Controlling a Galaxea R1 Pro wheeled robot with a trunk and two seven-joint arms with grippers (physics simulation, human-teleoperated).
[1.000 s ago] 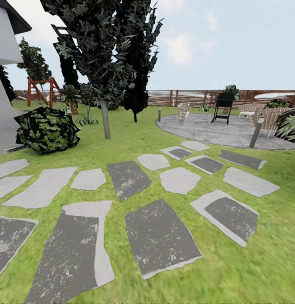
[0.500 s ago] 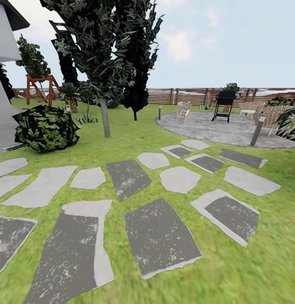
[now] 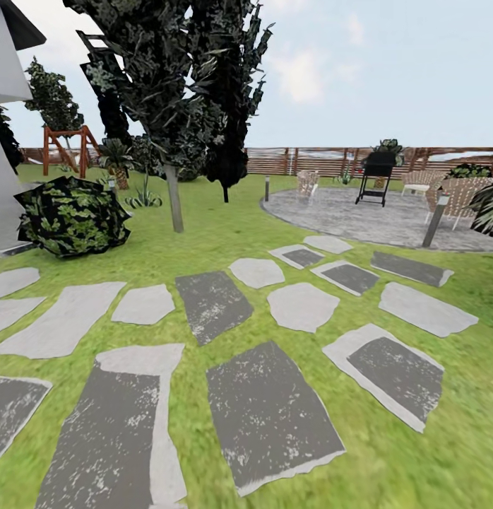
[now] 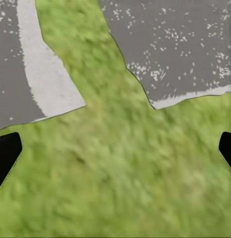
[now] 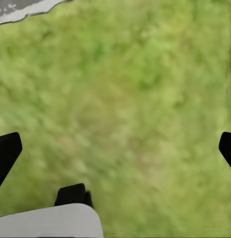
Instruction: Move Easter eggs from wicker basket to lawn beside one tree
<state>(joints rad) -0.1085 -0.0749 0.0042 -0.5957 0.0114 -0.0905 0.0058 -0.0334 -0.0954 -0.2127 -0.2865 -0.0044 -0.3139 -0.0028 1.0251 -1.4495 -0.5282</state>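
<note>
Green lawn (image 3: 204, 240) runs ahead of me, broken by grey stepping stones (image 3: 268, 413); I count about seventeen slabs in my head view. Past them stand two dark-leaved trees with thin trunks (image 3: 174, 199), one leafy bush (image 3: 71, 215) at the lawn's left edge, a round paved patio (image 3: 366, 219) with one black grill (image 3: 377, 170), several wicker chairs (image 3: 306, 182), and a wooden fence (image 3: 317, 161) along the far edge.

Looking down my left wrist, two slab corners (image 4: 170, 44) lie on the grass, and my left gripper (image 4: 115, 148) has its fingertips (image 4: 6, 151) spread wide with nothing between them. Looking down my right wrist, I see grass plus one slab sliver; my right gripper (image 5: 115, 148) is likewise spread wide and empty.
</note>
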